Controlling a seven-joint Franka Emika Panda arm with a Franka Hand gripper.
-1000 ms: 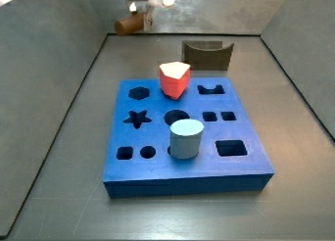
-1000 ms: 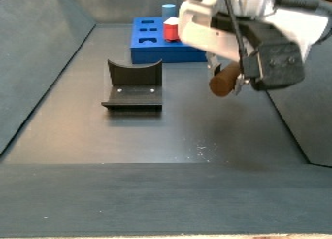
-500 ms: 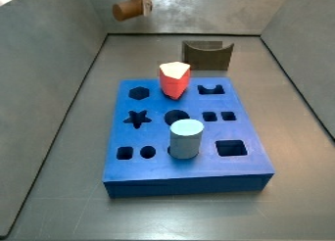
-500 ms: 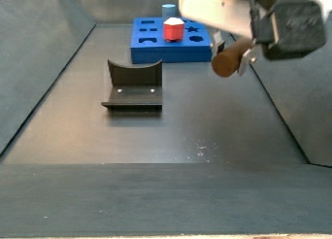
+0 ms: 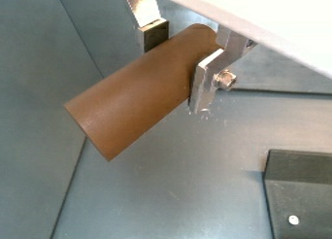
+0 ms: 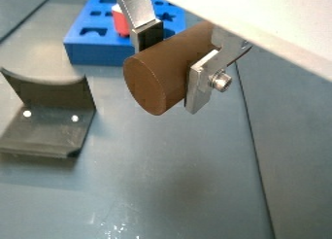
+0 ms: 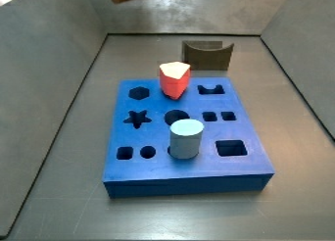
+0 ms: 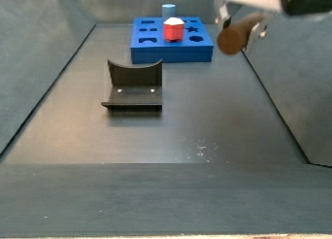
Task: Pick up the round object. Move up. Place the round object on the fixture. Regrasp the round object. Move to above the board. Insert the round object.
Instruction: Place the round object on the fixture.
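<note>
While aloft, claw (image 6: 176, 58) (clasping round object (image 6: 166, 72)) clear of fixture (image 6: 46, 112).

i work in a bare test cell, a lab rig rather than any home or shop: plain grey walls slope down to a dark floor (image 8: 155, 155), and nothing is here but practice pieces. a blue board (image 7: 183, 171) cut with star, circle, hexagon and square holes sits on that floor, a dark fixture (image 8: 132, 87) stands apart from it, and my claw (image 6: 176, 51) hangs high above, clamping a brown round object (image 6: 162, 73)
</note>
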